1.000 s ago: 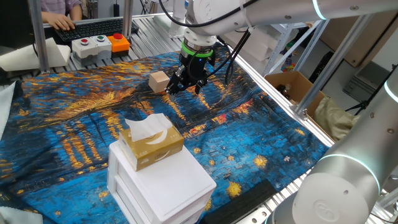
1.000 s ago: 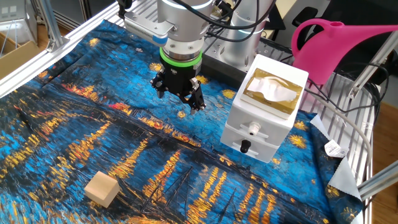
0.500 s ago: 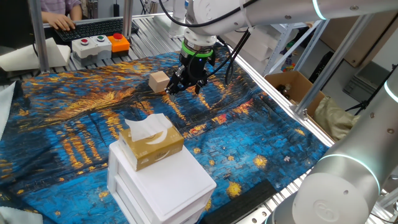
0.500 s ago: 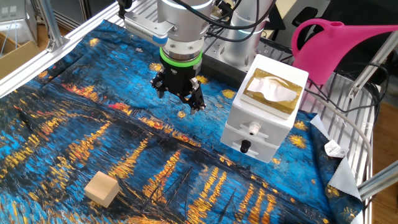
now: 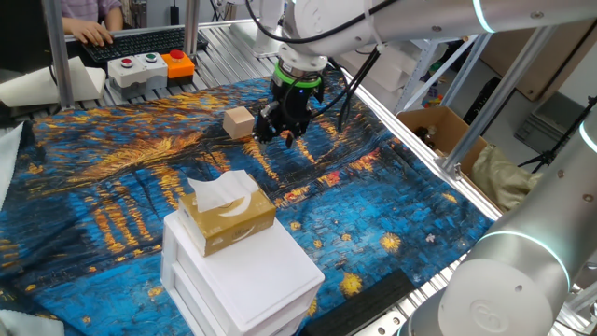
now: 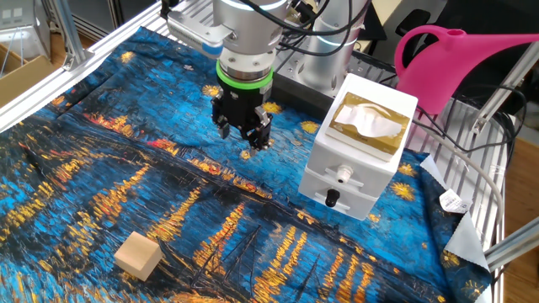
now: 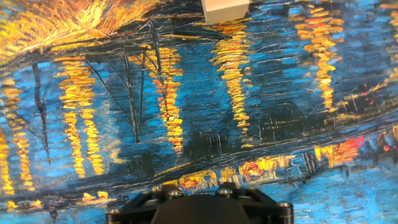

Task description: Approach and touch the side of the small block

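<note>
Since the earlier frame the gripper (image 6: 247, 135) has turned slightly and its fingers look drawn together, holding nothing. To its left in one fixed view, the small block (image 5: 238, 122) rests on the painted cloth (image 5: 112, 187), apart.

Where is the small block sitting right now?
The small block lies on the painted cloth near that fixed view's lower left corner, well apart from the gripper. In the hand view it shows only at the top edge.
</note>
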Robot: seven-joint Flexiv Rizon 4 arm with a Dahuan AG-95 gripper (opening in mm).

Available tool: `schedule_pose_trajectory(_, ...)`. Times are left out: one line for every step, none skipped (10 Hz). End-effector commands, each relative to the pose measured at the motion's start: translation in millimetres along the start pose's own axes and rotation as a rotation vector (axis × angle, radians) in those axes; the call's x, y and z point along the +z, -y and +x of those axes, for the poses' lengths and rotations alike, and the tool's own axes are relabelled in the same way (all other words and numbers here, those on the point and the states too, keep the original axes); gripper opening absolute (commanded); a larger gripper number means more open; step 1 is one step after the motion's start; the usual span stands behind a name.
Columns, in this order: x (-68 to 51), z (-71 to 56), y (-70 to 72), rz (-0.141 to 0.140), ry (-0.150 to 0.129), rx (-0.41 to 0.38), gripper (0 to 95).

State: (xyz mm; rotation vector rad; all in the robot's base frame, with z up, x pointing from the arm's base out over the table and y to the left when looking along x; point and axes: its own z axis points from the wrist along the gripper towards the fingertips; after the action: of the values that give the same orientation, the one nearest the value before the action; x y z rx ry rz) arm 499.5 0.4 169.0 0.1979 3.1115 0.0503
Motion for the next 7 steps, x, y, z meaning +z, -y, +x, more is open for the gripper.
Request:
schedule_pose_trajectory(1.2, -1.1, -0.5, -0.004, -0.001, -0.001, 19.0)
schedule_pose_trajectory(1.6, -1.2, -0.7, -0.005, -0.002, -0.001, 19.0)
schedule_pose_trajectory(2.0, -1.2, -0.8, -0.005, -0.002, -0.001, 19.0)
schedule_pose_trajectory(2.7, -1.4, -1.0, -0.007, -0.002, -0.001, 19.0)
schedule_pose_trajectory(3.4, -1.6, -1.3, -0.009, -0.002, 0.004, 19.0)
schedule_pose_trajectory(3.6, -1.6, -1.4, -0.008, -0.002, 0.018, 19.0)
schedule_pose_trajectory(3.8, -1.7, -1.4, -0.011, -0.003, 0.017, 19.0)
